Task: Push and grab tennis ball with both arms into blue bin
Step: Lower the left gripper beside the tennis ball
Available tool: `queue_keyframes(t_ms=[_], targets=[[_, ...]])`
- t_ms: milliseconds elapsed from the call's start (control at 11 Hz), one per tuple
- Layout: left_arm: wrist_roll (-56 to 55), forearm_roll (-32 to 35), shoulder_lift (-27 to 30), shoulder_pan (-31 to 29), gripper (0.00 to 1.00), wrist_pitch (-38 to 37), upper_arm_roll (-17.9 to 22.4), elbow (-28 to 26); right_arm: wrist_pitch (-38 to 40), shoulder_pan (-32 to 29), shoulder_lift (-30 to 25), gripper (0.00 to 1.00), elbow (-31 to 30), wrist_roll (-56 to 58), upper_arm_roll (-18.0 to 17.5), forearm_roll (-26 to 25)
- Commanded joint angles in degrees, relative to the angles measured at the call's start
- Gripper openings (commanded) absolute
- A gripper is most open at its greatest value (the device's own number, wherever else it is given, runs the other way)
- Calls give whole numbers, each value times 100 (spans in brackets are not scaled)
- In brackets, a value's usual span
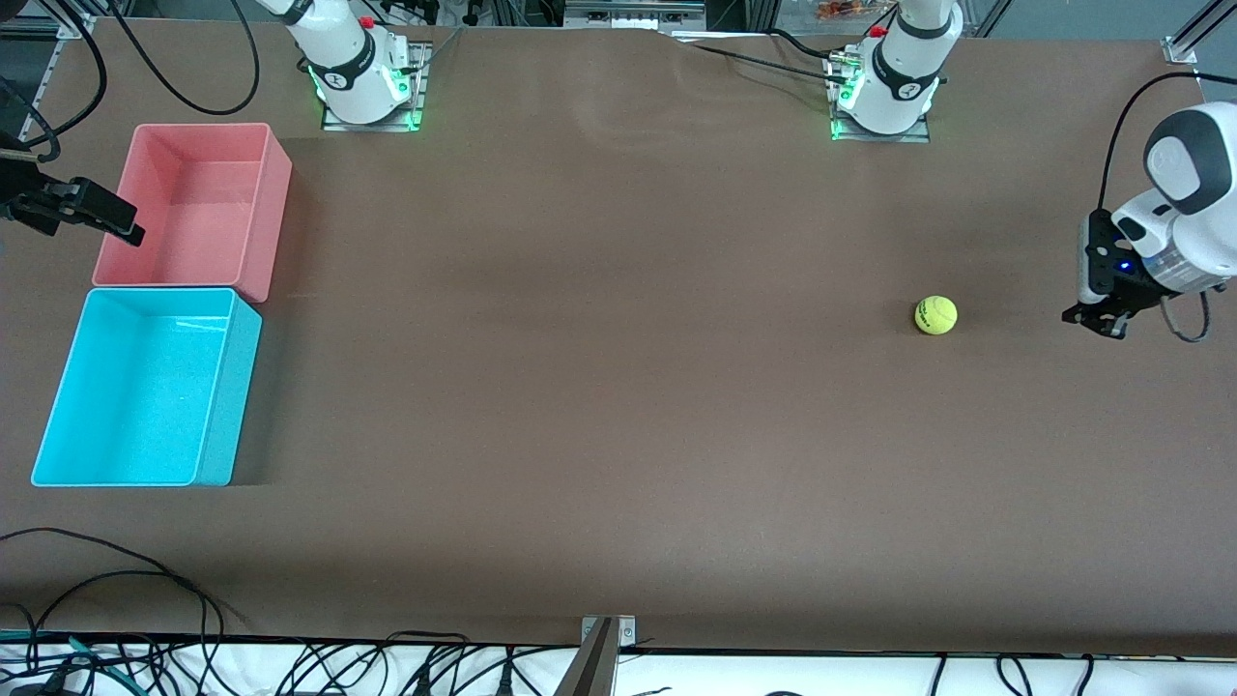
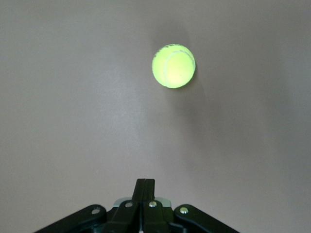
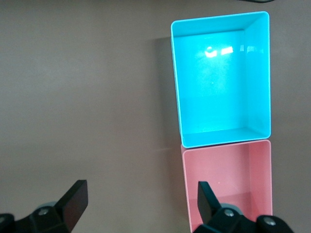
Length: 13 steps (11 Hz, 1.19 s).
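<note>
On table: one tennis ball [image 1: 935, 315], one blue bin [image 1: 145, 387]; left claw [image 2: 145, 187] closed empty, right claw [image 3: 141, 204] wide, empty.

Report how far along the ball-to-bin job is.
Nothing is done yet: the tennis ball sits on the table toward the left arm's end, and the blue bin is empty. In hand: the left gripper, fingers shut, is beside the ball without touching it. The right gripper, open, waits by the pink bin. Pushing, grabbing and dropping remain.
</note>
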State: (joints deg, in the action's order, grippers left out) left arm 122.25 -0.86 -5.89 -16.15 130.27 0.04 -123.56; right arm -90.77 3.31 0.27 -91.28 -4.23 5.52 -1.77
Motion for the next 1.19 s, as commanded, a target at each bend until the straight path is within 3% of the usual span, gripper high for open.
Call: queue_keyframes(t_ms=[0, 91, 548, 913, 1095], targets=[[1045, -781, -368, -229, 0, 183, -4, -71, 33, -15, 34, 100, 119, -51, -16, -43], [1029, -1036, -378, -361, 0, 279, -4, -237, 33, -15, 34, 100, 119, -51, -16, -43], [530, -1083, -642, -521, 0, 867, 14, -615, 42, -15, 25, 100, 119, -51, -16, -43], [126, -1039, -738, -468, 0, 2448, -4, -1651, 42, -15, 34, 100, 119, -51, -16, -43], [71, -1039, -1106, -459, 0, 3073, -4, -1759, 42, -15, 34, 100, 119, -51, -16, -43]])
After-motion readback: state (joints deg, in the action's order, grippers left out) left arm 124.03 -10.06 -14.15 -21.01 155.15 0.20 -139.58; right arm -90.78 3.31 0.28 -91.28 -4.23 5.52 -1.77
